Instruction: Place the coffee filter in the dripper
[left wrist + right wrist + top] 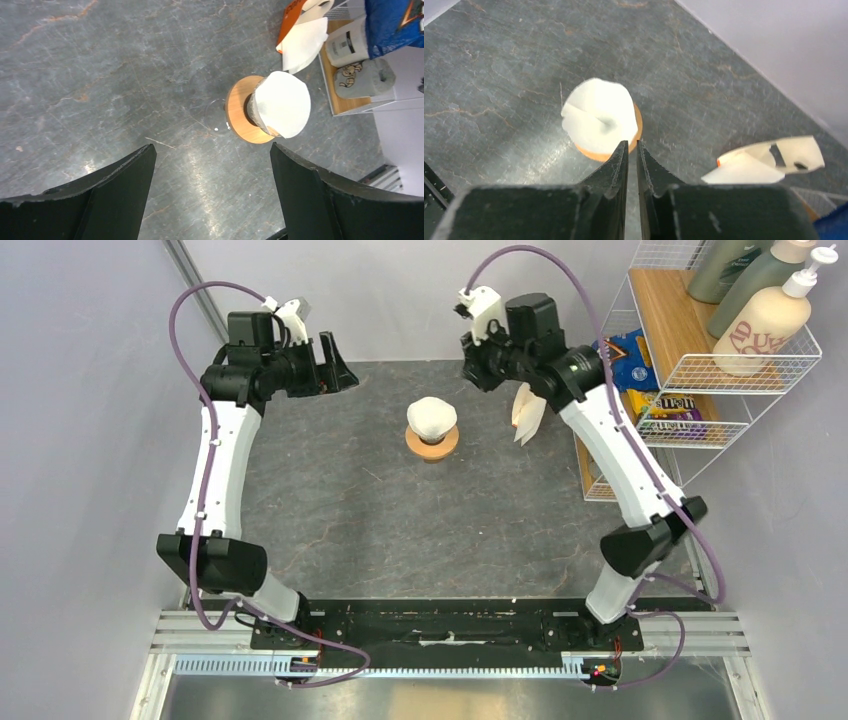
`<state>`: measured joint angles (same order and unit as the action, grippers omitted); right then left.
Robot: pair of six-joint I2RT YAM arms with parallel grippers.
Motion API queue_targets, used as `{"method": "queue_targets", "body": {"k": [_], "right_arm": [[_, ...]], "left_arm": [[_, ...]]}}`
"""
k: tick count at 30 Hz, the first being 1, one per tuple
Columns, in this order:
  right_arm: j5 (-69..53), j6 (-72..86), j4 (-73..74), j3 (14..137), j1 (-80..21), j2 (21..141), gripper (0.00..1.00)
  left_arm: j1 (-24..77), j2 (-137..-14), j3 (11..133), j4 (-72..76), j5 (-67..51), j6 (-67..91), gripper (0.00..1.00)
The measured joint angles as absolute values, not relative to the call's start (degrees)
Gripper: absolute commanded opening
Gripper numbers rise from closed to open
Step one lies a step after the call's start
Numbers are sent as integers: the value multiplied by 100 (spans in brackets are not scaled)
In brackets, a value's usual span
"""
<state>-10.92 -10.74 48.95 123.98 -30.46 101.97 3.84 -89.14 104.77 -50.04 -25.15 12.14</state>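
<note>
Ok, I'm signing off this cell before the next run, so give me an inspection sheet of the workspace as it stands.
Surface: dark grey stone-look table; no spills seen.
Job's things: the coffee filter sits opened in the dripper, which stands mid-table.
Clutter: spare filter papers beside the rack.
Grippers: left tool open and empty, above the table; right tool shut on nothing, just short of the dripper.
Cables: purple cables loop along both arms, clear of the dripper.
Surroundings: wire rack on the right, holding bottles and snack packs; plain walls.
</note>
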Motion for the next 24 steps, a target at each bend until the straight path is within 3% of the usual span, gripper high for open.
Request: {"method": "queue_targets", "body": {"k": [3,9,12,16,24], "right_arm": [[-1162,-875,4661,11539,-2847,9616,22],[-1236,-443,4134,9677,-2519,8455,41],[-1269,-259,3896,8862,-2488,8001,59],[-1326,25,3603,8071,-2488,7647,96],[-1223,174,2836,6504,-2467,7002,97]], "left_arm": [[384,-9045,10728,-5238,-2342,1000,93],[384,-9389,11312,-5647,-2115,576,94],[401,-9478,11417,-5824,-2014,322,94],[502,-9629,11434,-6060,-1850,-8,94],[893,-9511,9955,-5902,-1079,-185,95]]}}
